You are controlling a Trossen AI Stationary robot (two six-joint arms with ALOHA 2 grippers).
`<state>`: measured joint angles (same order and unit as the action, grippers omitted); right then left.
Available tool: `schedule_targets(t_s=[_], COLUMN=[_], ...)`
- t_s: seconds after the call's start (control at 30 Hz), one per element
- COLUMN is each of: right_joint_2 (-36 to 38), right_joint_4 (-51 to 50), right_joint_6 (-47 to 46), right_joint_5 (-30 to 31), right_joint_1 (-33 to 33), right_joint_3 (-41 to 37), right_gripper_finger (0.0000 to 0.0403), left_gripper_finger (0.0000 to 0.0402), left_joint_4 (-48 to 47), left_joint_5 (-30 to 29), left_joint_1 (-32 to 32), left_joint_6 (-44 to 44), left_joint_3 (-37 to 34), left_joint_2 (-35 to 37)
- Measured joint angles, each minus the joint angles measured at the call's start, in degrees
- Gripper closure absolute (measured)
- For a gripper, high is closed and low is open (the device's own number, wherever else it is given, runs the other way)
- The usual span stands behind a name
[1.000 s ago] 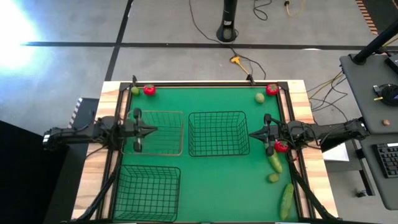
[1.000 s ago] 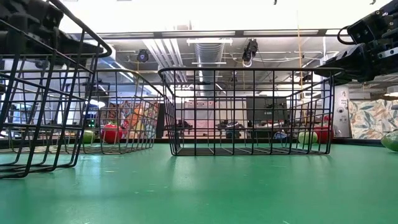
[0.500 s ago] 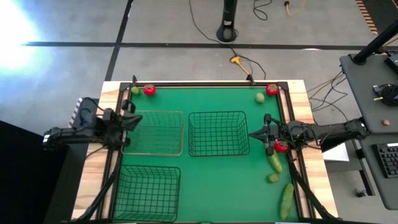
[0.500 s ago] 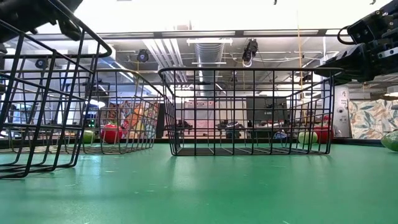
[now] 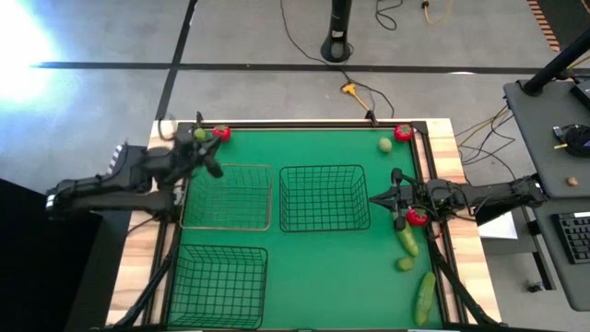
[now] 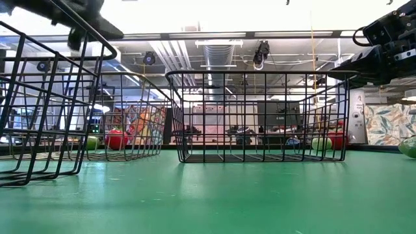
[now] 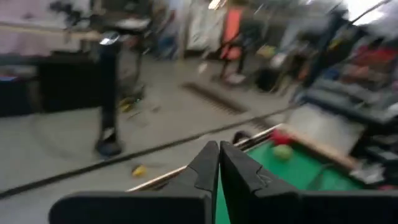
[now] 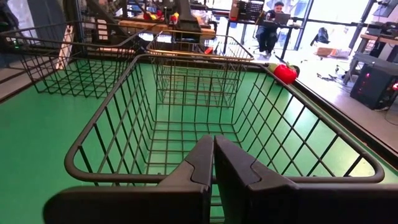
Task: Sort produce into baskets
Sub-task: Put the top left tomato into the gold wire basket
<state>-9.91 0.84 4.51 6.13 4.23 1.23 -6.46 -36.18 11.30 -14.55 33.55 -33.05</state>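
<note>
1. High view: my left gripper (image 5: 214,169), fingers pressed together and empty, sits just short of a red tomato (image 5: 221,133) and green fruit (image 5: 200,135) at the far-left corner.
2. Middle basket (image 5: 324,197) lies between my grippers.
3. My right gripper (image 5: 373,198), also pressed together, points at that basket; another tomato (image 5: 417,218) and a cucumber (image 5: 407,242) lie behind it.

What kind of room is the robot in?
Probably a robotics lab or workshop. A green-topped table with black wire-mesh baskets sits on a bare grey concrete floor with loose cables, and a desk with a black keyboard stands beside it.
</note>
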Motion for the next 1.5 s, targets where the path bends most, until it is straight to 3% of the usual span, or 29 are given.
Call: schedule_targets(t_s=[0.3,0.57,0.7,0.83,1.1,1.27,1.5], right_joint_2=[0.0,0.0,0.0,0.0,0.0,0.0,0.0], right_joint_4=[0.1,-0.1,-0.1,-0.2,-0.1,-0.2,-0.2], right_joint_6=[0.0,0.0,0.0,0.0,0.0,0.0,0.0], right_joint_5=[-0.1,-0.1,-0.1,-0.1,-0.1,-0.1,-0.1], right_joint_1=[0.0,0.0,0.0,0.0,0.0,0.0,0.0], right_joint_3=[0.0,0.0,0.1,0.1,0.1,0.1,0.1], right_gripper_finger=[0.0394,0.0394,0.0394,0.0394,0.0394,0.0394,0.0394], left_gripper_finger=[0.0401,0.0401,0.0389,0.0344,0.0217,0.0157,0.0106], left_joint_4=[-15.0,-22.2,-33.0,-40.6,-55.8,-59.0,-62.3], left_joint_5=[10.1,32.8,37.0,37.0,36.7,36.7,34.9], left_joint_1=[19.0,40.8,47.8,50.5,50.9,50.9,51.0], left_joint_6=[3.6,4.8,5.9,7.5,9.4,9.6,9.1], left_joint_3=[18.1,29.7,36.8,43.2,55.0,58.4,58.6], left_joint_2=[-20.8,-34.7,-44.6,-53.8,-69.0,-73.8,-77.0])
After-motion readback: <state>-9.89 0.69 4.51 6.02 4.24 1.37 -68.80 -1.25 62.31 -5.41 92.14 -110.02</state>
